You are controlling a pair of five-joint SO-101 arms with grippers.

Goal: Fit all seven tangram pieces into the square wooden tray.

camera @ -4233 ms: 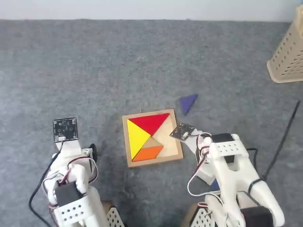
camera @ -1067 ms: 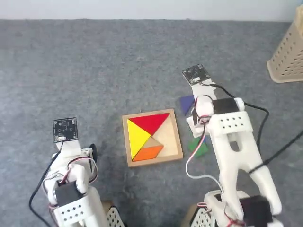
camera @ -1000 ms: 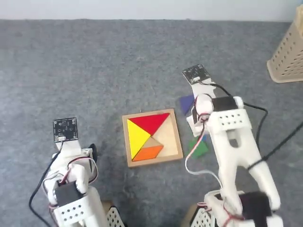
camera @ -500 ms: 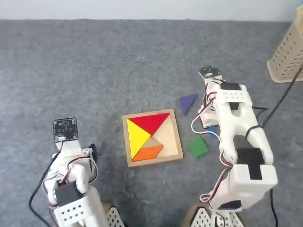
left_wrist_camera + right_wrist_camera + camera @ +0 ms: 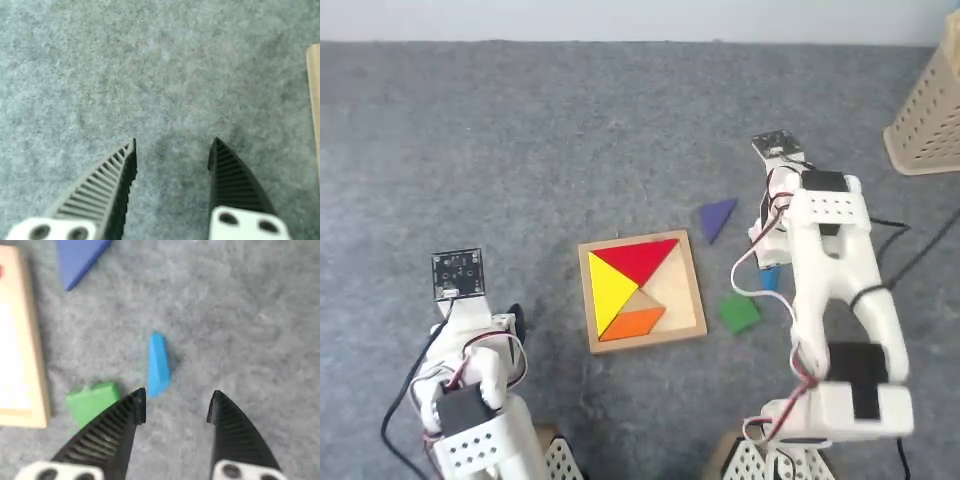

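Three pieces are left loose beside the tray (image 5: 698, 290). The light blue piece (image 5: 159, 366) is seen whole in the right wrist view, just ahead of the parted right gripper (image 5: 175, 400); from above it is mostly covered by the arm (image 5: 830, 260). The left gripper (image 5: 172, 150) is also parted.

We can't read any text, number, label or sign here. The left camera board (image 5: 457, 273) and the right camera board (image 5: 777, 146) are too small for us to tell whether they carry print. The wooden tray (image 5: 697, 300) shows us a plain rim, and the perforated basket (image 5: 932, 110) at the table's edge shows plain walls.
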